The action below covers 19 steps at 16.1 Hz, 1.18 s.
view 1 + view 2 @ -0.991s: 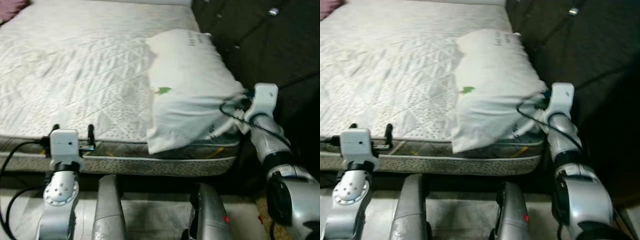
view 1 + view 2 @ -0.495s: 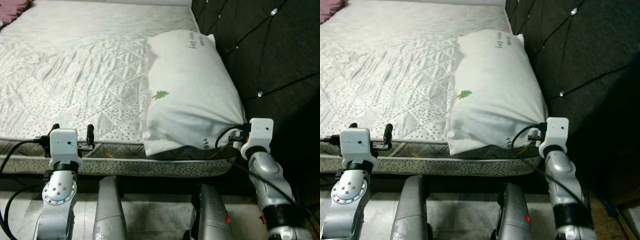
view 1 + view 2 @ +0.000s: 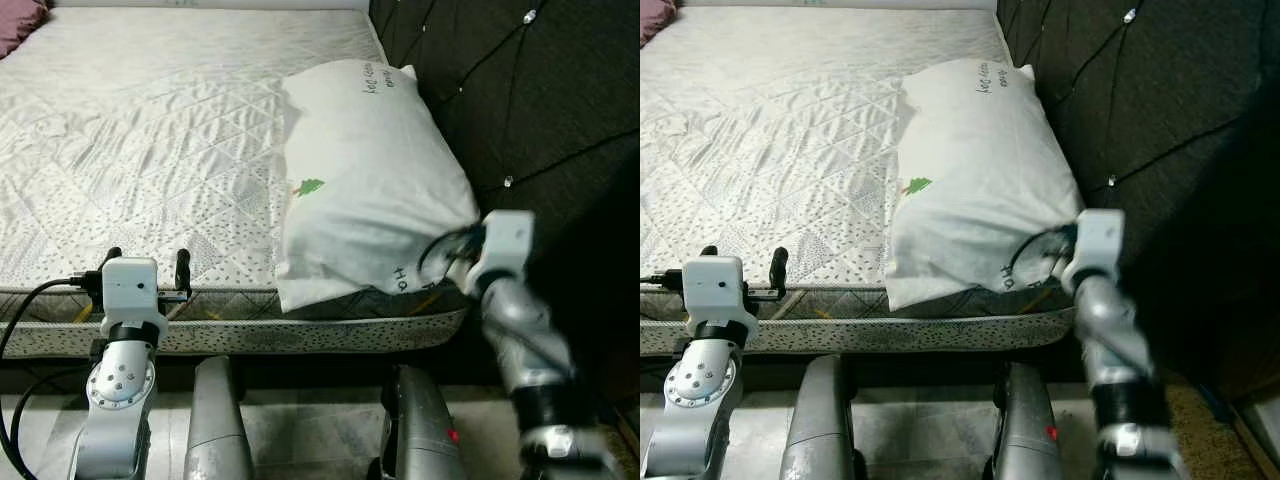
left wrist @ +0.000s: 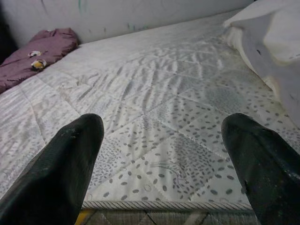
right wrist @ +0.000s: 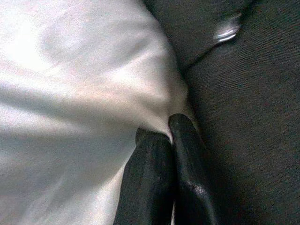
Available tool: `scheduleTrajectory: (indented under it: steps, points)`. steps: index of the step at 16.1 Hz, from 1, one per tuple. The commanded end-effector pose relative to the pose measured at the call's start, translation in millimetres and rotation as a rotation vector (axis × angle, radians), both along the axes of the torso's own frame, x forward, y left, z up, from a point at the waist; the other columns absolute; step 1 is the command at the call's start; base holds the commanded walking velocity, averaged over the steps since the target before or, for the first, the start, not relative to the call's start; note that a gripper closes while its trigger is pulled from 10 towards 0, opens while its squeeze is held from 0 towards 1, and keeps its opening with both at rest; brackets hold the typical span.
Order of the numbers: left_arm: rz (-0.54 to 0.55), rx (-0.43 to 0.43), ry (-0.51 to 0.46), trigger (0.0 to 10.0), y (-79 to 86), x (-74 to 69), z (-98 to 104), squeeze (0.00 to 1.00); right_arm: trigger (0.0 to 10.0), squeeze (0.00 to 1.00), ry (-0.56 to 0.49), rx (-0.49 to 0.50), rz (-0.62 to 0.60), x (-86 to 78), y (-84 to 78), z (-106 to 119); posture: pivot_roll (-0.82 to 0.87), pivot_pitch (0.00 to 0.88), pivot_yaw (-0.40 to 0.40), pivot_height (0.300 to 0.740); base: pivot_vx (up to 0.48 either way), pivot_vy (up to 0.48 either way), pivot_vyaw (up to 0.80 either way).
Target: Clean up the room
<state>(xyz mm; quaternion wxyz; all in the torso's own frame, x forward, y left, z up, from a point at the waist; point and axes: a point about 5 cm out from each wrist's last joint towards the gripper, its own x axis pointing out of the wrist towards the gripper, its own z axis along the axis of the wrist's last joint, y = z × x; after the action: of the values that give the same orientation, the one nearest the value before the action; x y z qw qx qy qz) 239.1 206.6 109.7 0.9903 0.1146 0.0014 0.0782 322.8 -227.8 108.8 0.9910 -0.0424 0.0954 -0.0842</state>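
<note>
Right gripper point(image 5: 171, 129) is pinched closed on the near right corner of the pillow point(image 3: 365, 170), fabric bunched between the two black fingers point(image 5: 150, 183); wrist view shows both fingers pressed together with white cloth caught at the tips. Right arm looks motion-blurred in the head views, wrist block sits at the bed's right edge, just beside the dark tufted headboard point(image 3: 540, 90)

Pillow: white, small green tree mark on its side, dark lettering at the far end and more near the gripped corner. Lies along the right edge of the mattress point(image 3: 140, 150), against the headboard, near end overhanging the mattress's front edge a little. Far end points toward the far right corner of the bed

Left gripper point(image 4: 164, 154) is spread wide, holding nothing, fingers well apart. It hovers at the front edge of the mattress toward the left side, well apart from the pillow. Wrist view looks across the quilted, dotted mattress top toward the far side

Maroon pillow point(image 4: 40, 51) with printed white-and-yellow figures lies bunched at the far left corner of the mattress, by the wall. Metal studs point(image 3: 528, 15) dot the headboard. Robot's legs show low in the head views, in front of the bed base
</note>
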Motion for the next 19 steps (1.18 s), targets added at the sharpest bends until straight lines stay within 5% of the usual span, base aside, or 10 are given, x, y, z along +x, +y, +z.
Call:
scheduleTrajectory:
  steps: [1, 2, 4, 5, 6, 7, 17, 19]
  points:
    - [0.008, 0.012, 0.003, 10.0, 3.3, 2.3, 0, 0.0, 0.0, 0.0, -0.026, -0.023, -0.107, 2.5, -26.2, 11, 0.06, 0.0, -0.023, 0.521, 0.0, 0.0, 0.0]
    - [0.012, 0.011, 0.004, 10.0, 3.8, 2.1, -1, 0.0, 0.0, 0.0, -0.035, -0.05, -0.177, 3.0, -47.9, 19, 0.06, 0.0, -0.026, 0.521, 0.0, 0.0, 0.0]
    - [0.013, 0.005, 0.009, 10.0, 1.7, 0.1, -3, 0.0, 0.0, 0.0, -0.029, -0.051, -0.19, 0.6, -58.3, 21, 0.05, 0.0, -0.029, 0.521, 0.0, 0.0, 0.0]
    - [0.012, 0.001, 0.011, 10.0, -0.3, -0.6, -4, 0.0, 3.1, 0.0, -0.017, -0.062, -0.181, -1.7, -58.7, 18, 0.05, 0.0, -0.029, 0.521, 0.0, 0.0, 0.0]
    - [0.011, -0.003, 0.012, 10.0, -1.3, -0.6, -4, 0.0, 10.0, 0.0, -0.018, -0.032, -0.16, -3.3, -54.0, 14, 0.05, 0.0, -0.027, 0.521, 0.0, 0.0, 0.0]
    - [0.008, -0.005, 0.014, 10.0, -2.2, -0.6, -5, 0.0, 10.0, 1.0, -0.005, -0.005, -0.125, -7.4, -45.2, 6, 0.04, 0.0, -0.025, 0.521, 0.0, 0.0, 0.0]
    - [0.008, -0.017, -0.027, 10.0, -4.6, 12.5, 2, 0.0, 10.0, 1.0, -0.128, 0.097, 0.046, -37.0, 17.0, -5, 0.03, 0.0, -0.019, 0.521, 0.0, 0.0, 0.0]
    - [0.0, -0.016, -0.049, 10.0, -7.5, 22.2, 4, 0.0, 10.0, 1.0, -0.142, 0.186, 0.132, -41.4, 40.7, -6, 0.01, 0.0, -0.008, 0.521, 0.0, 0.0, 0.0]
